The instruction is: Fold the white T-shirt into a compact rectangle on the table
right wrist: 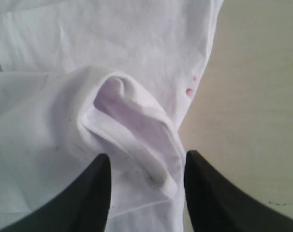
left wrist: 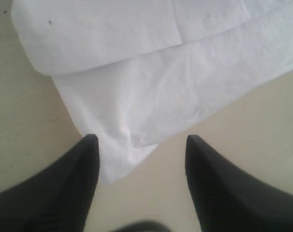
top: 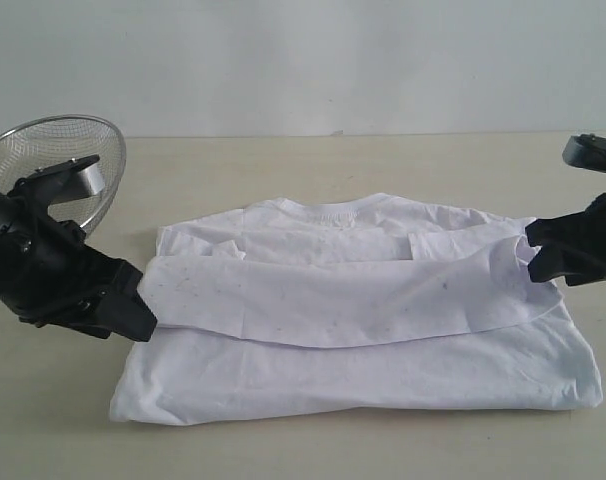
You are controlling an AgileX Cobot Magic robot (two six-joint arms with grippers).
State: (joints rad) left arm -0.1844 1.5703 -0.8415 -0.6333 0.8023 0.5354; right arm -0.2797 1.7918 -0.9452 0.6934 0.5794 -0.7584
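Exterior view: a pale beige bench (top: 283, 450) with faint grain fills the lower part of the scene, running back to a plain, bare whitish wall (top: 303, 60). The white T-shirt (top: 363, 340) lies around the middle of the bench, collar on the far side, with a band of its cloth folded across its width. The left tool (top: 145, 318) sits at the shirt's left edge, raised well above the surface. The right tool (top: 531, 258) is at the right edge, where the cloth rises towards it. A silver wire-mesh bowl (top: 73, 150) stands tilted on its rim at the far left, behind the left arm.

Left wrist view: the two dark fingers (left wrist: 74, 183) stand wide apart, released, grasping nothing. A corner of the shirt lies flat on the bare bench in the gap between them, with a rolled fold beyond it.

Right wrist view: the fingers (right wrist: 88, 193) flank a bunched, raised fold of the shirt that fills the gap, but this tool is not grasping the cloth. Two small red marks show on the fabric near its edge, and smooth beige bench lies beside it.
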